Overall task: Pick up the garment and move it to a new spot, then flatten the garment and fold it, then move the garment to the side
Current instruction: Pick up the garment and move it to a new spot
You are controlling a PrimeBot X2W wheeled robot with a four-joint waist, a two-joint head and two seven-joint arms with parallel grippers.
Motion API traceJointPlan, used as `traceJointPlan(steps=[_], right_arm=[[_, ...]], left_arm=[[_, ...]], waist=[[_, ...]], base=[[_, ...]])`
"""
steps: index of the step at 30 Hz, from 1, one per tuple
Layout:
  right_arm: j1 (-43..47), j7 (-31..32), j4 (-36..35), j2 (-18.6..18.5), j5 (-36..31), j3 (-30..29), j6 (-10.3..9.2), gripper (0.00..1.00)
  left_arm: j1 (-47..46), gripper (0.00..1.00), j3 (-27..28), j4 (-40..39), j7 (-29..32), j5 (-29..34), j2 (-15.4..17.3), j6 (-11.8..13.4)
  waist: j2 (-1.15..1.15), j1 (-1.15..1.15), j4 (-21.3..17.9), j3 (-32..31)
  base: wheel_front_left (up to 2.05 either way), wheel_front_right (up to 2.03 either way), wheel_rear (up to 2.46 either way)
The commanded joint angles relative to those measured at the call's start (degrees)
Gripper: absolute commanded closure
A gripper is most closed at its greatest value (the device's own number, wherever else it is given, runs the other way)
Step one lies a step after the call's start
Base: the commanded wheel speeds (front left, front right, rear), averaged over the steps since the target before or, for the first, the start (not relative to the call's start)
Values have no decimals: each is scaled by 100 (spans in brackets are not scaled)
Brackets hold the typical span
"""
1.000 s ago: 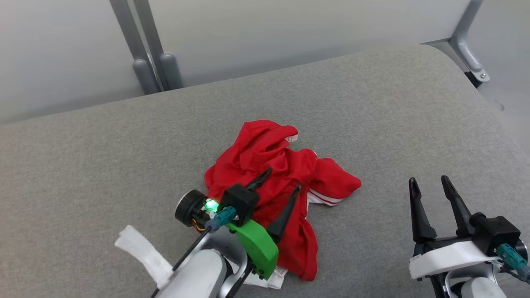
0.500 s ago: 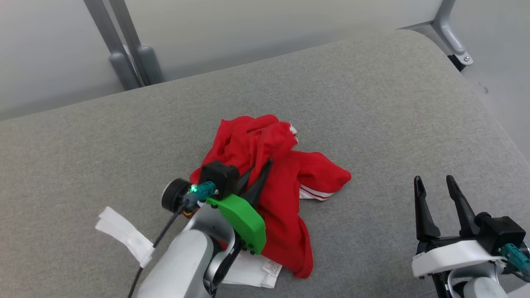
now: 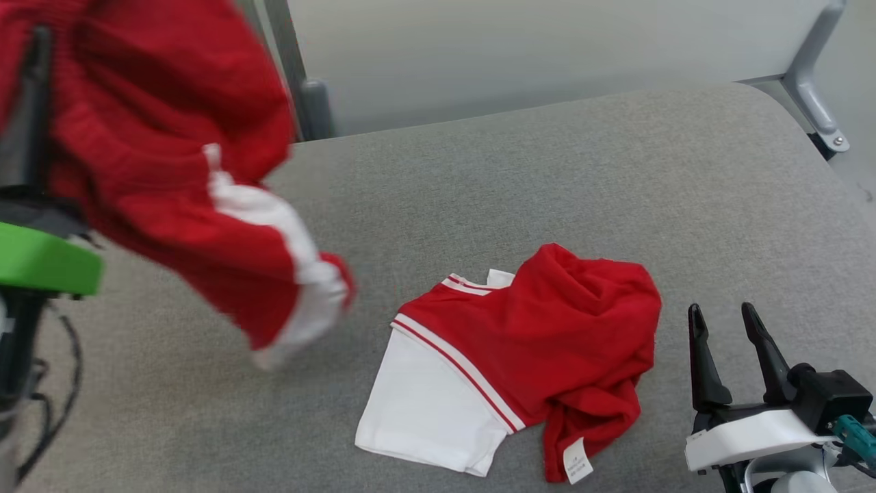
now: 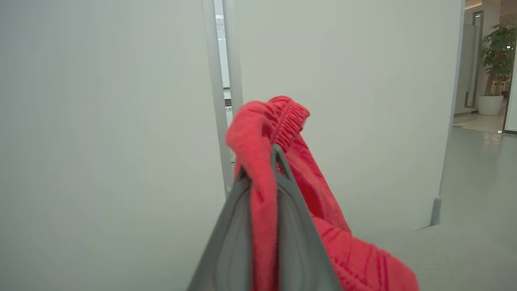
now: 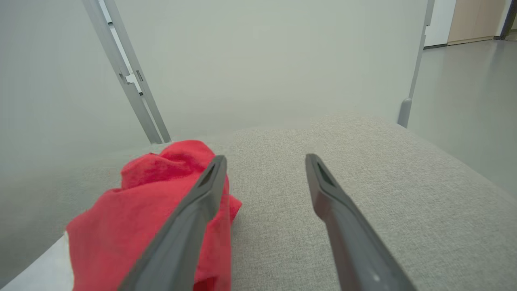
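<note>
The garment point(image 3: 171, 171), red with an elastic waistband and white trim, hangs in the air at the upper left of the head view, close to the camera. My left gripper point(image 4: 260, 165) is shut on its gathered waistband point(image 4: 282, 117), and the cloth drapes down past the fingers. The arm's green wrist cover point(image 3: 41, 263) shows at the left edge. My right gripper point(image 3: 722, 311) rests low at the lower right, open with nothing between its fingers point(image 5: 265, 159).
A second piece of clothing, a red and white shirt point(image 3: 547, 335), lies crumpled on the grey cushion point(image 3: 547, 171), just left of my right gripper, and also shows as the shirt point(image 5: 161, 190) beside its left finger. Grey metal posts point(image 3: 301, 89) stand behind the cushion.
My left gripper shut on the red garment and lifted it up and to the left, uncovering the red and white shirt beneath. The head camera shifted. The right gripper stayed put.
</note>
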Motion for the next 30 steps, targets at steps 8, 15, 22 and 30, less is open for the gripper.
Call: traceJointPlan(steps=[8,15,22,30], right_arm=[[-44,-18,33,5,14,82,0,0],[-192,-18,52,-25,19,156,0,0],[-305,-18,87,-70,25,189,1,0],[-166,-18,120,-60,31,147,0,0]], left_arm=[[565,100,1577,1506,-35,-381,962,-77],[827,100,1775,3523,-551,-691,873,-551],[777,51,1428,5380,-1073,-625,643,-775],[569,0,1413,6095,-2094,-260,539,-317]], waist=[[0,0,251,61],[0,0,276,232],[0,0,224,407],[0,0,80,263]], base=[[0,0,0],[0,0,0],[0,0,0],[0,0,0]])
